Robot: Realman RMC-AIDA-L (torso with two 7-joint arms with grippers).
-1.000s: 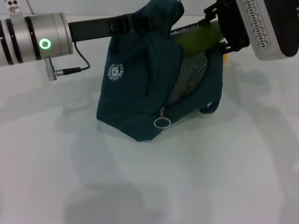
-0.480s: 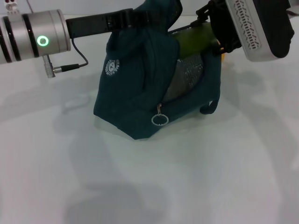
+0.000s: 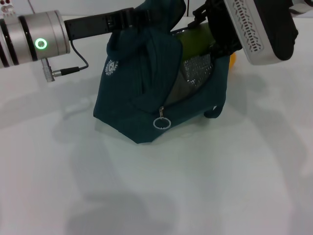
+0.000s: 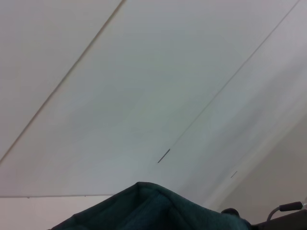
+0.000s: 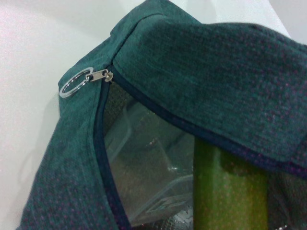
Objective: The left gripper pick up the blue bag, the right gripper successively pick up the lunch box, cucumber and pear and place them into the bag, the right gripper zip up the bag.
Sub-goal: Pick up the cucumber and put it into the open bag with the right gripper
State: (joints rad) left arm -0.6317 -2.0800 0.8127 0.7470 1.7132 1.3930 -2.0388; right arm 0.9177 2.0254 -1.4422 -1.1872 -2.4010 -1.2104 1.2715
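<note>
The blue bag [image 3: 142, 93] stands on the white table, its top bunched up, and my left gripper [image 3: 145, 17] is shut on that top from the left. Its fabric also fills the low edge of the left wrist view [image 4: 153, 206]. From the upper right, my right gripper [image 3: 213, 35] is shut on the green cucumber [image 3: 194, 43], which pokes into the bag's open mouth. In the right wrist view the cucumber [image 5: 230, 191] lies beside the clear lunch box [image 5: 144, 158] inside the bag. A yellow sliver of the pear [image 3: 233, 59] shows behind the bag.
The zipper pull with its metal ring [image 3: 161, 122] hangs at the low end of the opening, also seen as the ring [image 5: 74, 82]. A strap loop [image 3: 215, 111] sticks out on the bag's right. White table [image 3: 161, 196] lies in front.
My right gripper has moved left, pushing the cucumber deeper into the bag's mouth. The bag and the left arm have shifted a little to the left.
</note>
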